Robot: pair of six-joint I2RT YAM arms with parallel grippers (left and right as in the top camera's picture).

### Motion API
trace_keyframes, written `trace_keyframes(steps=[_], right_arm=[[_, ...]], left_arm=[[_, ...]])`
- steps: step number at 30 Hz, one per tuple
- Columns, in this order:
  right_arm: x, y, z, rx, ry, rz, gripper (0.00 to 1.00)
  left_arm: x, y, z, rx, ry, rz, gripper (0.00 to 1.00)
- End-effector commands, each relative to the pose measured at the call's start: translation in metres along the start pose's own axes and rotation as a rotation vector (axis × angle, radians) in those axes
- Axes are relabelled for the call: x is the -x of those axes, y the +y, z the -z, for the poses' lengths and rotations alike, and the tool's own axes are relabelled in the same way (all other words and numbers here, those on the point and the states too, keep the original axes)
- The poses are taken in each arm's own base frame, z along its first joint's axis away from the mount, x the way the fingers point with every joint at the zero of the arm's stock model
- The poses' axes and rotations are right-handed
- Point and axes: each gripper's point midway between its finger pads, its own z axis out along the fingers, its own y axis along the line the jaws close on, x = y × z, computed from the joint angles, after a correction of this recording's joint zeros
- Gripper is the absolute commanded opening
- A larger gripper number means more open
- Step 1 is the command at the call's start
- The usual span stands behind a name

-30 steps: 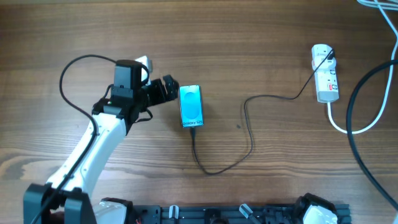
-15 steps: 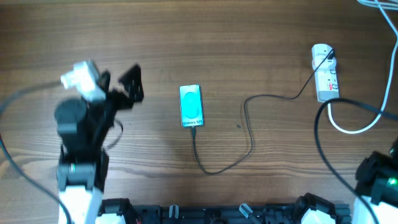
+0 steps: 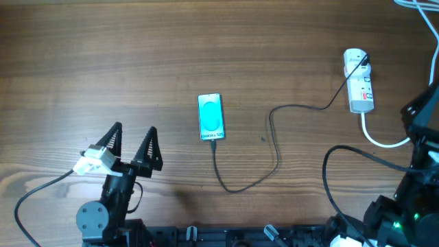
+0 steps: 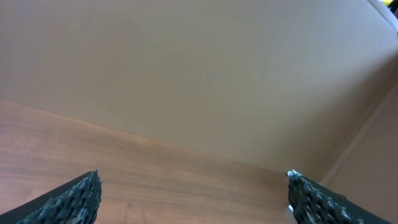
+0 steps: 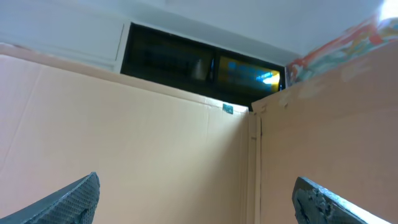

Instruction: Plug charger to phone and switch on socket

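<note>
The phone lies flat mid-table, teal screen up. The charger, a thin black cable, runs from the phone's lower edge, loops toward the front, then rises to the socket, a white power strip at the far right with a black plug in its top. My left gripper is open and empty at the front left, well away from the phone. Its wrist view shows only its spread fingers, table wood and a beige wall. My right gripper is open and empty, aimed up at a wall. The right arm stands at the right edge.
A thick white cord leaves the socket's lower end and curves right. A thick black cable arcs over the table in front of the right arm. A grey cable trails from the left arm. A black rail lines the front edge.
My left arm has pulled back from beside the phone to the front left corner. My right arm has come into view at the right edge. Phone, charger and socket have not moved.
</note>
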Motion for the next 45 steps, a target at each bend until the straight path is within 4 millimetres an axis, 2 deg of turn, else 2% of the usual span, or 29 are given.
trace_keyframes(steps=[1, 4, 6, 9, 11, 12, 15, 16, 18, 20, 24, 25, 28, 31, 34, 35, 37, 38, 39, 45], right_arm=[[0.011, -0.001, 0.008, -0.009, -0.032, 0.005, 1.0], [0.02, -0.002, 0.008, -0.01, -0.071, 0.007, 0.99], [0.048, -0.004, 0.013, -0.021, -0.182, 0.019, 1.0], [0.073, -0.007, 0.027, -0.037, -0.256, 0.039, 1.0], [0.082, -0.006, 0.041, -0.038, -0.291, 0.041, 1.0], [0.079, -0.005, 0.048, -0.038, -0.294, 0.041, 1.0], [0.044, -0.002, 0.071, -0.037, -0.255, 0.039, 1.0], [0.025, 0.0, 0.082, -0.036, -0.232, 0.037, 1.0], [0.001, 0.002, 0.093, -0.035, -0.201, 0.034, 1.0], [-0.012, 0.003, 0.1, -0.034, -0.186, 0.033, 1.0], [-0.058, 0.005, 0.112, -0.031, -0.106, 0.027, 1.0], [-0.065, 0.006, 0.111, -0.025, -0.077, 0.024, 1.0], [-0.069, 0.006, 0.111, -0.025, -0.058, 0.023, 1.0], [-0.092, 0.007, 0.111, -0.02, 0.033, 0.015, 1.0], [-0.141, 0.009, 0.117, -0.012, 0.234, 0.0, 1.0], [-0.161, 0.01, 0.123, -0.008, 0.321, -0.007, 1.0], [-0.204, 0.013, 0.142, 0.0, 0.51, -0.022, 1.0], [-0.231, 0.016, 0.159, 0.006, 0.64, -0.032, 1.0], [-0.245, 0.017, 0.171, 0.005, 0.716, -0.038, 1.0], [-0.246, 0.017, 0.172, 0.006, 0.723, -0.038, 1.0]], left_arm=[[-0.005, 0.004, 0.001, 0.012, 0.006, -0.004, 1.0], [-0.005, 0.004, 0.0, 0.011, 0.006, -0.004, 1.0], [0.001, 0.001, 0.0, 0.0, -0.016, -0.01, 1.0], [0.013, -0.005, 0.001, -0.025, -0.064, -0.025, 1.0], [0.008, -0.002, 0.0, -0.022, -0.059, -0.023, 1.0], [0.002, 0.001, -0.001, -0.017, -0.048, -0.02, 1.0], [-0.02, 0.012, -0.003, -0.001, -0.005, -0.007, 1.0], [-0.023, 0.013, -0.004, -0.003, -0.006, -0.007, 1.0], [-0.021, 0.012, -0.004, -0.009, -0.017, -0.01, 1.0], [-0.02, 0.012, -0.004, -0.01, -0.021, -0.012, 1.0], [-0.032, 0.018, -0.005, 0.001, 0.0, -0.005, 1.0], [-0.034, 0.019, -0.005, 0.004, 0.005, -0.004, 1.0], [-0.037, 0.021, -0.005, 0.008, 0.013, -0.001, 1.0], [-0.055, 0.03, -0.004, 0.043, 0.084, 0.02, 1.0], [-0.077, 0.04, 0.0, 0.088, 0.172, 0.046, 1.0], [-0.079, 0.041, 0.0, 0.092, 0.18, 0.049, 1.0], [-0.079, 0.041, 0.0, 0.093, 0.181, 0.049, 1.0], [-0.079, 0.041, 0.0, 0.093, 0.181, 0.049, 1.0], [-0.079, 0.041, 0.0, 0.093, 0.181, 0.049, 1.0], [-0.079, 0.04, 0.0, 0.09, 0.182, 0.049, 1.0]])
